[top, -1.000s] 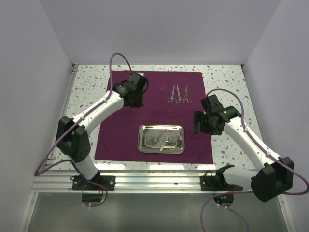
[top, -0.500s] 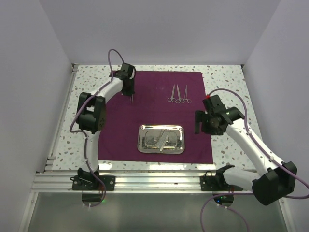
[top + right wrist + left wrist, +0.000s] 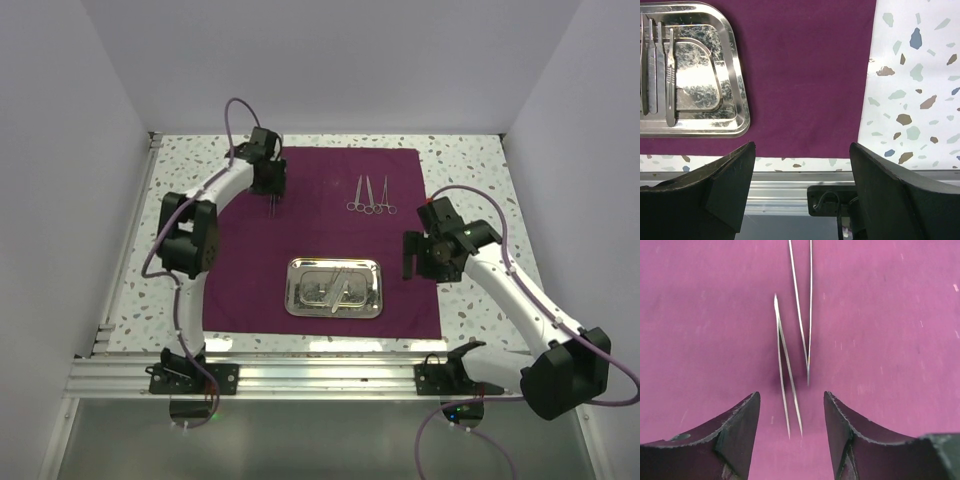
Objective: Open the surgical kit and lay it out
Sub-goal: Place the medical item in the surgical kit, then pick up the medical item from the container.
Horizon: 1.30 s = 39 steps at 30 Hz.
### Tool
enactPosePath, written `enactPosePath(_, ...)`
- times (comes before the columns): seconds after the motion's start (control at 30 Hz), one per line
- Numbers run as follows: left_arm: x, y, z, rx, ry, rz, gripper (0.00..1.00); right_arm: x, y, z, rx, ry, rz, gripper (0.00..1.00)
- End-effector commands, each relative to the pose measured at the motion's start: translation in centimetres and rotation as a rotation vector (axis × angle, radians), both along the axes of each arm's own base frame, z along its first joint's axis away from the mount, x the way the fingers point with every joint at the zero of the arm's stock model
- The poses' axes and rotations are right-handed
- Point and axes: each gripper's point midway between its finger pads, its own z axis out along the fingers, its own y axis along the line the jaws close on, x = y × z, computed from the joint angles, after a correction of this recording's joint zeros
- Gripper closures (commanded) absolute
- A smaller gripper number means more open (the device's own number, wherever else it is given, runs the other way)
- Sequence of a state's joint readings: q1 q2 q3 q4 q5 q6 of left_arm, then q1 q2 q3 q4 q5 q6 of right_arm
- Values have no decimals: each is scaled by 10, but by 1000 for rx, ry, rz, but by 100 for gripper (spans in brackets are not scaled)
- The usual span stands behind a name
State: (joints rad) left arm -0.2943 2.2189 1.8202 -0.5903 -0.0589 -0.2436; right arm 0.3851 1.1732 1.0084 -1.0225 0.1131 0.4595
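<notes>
Speckled table (image 3: 480, 160), purple cloth (image 3: 320, 240) spread flat on it. Near-centre on cloth sits tray (image 3: 335, 262) w/ tools (image 3: 657, 65) inside. Forceps (image 3: 368, 195) lie far side, right of centre. L gripper (image 3: 791, 397) over far-left cloth, jaws apart, holding nothing; 2 tweezers (image 3: 779, 335) flat on cloth, near ends btw its fingertips. R gripper (image 3: 802, 146) wide open, empty, above cloth's near-right corner, beside tray.

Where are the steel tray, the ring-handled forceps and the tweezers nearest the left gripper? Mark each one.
steel tray (image 3: 369, 290), top view, bare floor at its right end.
ring-handled forceps (image 3: 360, 192), top view, shaft of the left one.
tweezers (image 3: 779, 332), left wrist view, legs near the joined tip.
</notes>
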Motion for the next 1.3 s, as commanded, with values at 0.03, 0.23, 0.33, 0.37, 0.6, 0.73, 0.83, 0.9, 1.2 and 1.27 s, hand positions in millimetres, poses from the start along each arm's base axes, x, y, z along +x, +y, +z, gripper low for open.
enactPosePath(0.03, -28, -11, 87, -45, -141, -33, 42, 11, 5, 2, 12, -29, 7, 20)
enactPosePath(0.23, -124, -82, 75, -99, -69, -221, 40, 14, 9, -3, 22, -25, 18, 20)
enactPosePath(0.33, -173, -123, 56, -190, -2, -312, 39, 12, 11, -5, 34, -19, 30, 20)
enactPosePath(0.37, -179, -132, 53, -211, -4, -323, 39, 12, 11, -5, 36, -20, 34, 20)
enactPosePath(0.6, -223, -170, 7, -192, 90, -376, 43, 11, 15, -6, 55, -18, 56, 21)
enactPosePath(0.73, -230, -183, -8, -166, 116, -401, 43, 8, 13, -5, 46, -17, 62, 21)
enactPosePath(0.83, -233, -187, -13, -153, 125, -404, 43, 5, 11, -4, 48, -23, 63, 21)
enactPosePath(0.9, -233, -187, -19, -138, 133, -399, 44, 6, 12, -3, 52, -30, 64, 21)
enactPosePath(1.2, -226, -169, -34, -26, 140, -325, 58, 4, 11, -2, 51, -32, 63, 21)
enactPosePath(1.27, -225, -166, -34, -14, 137, -317, 63, 4, 12, -2, 53, -31, 65, 21)
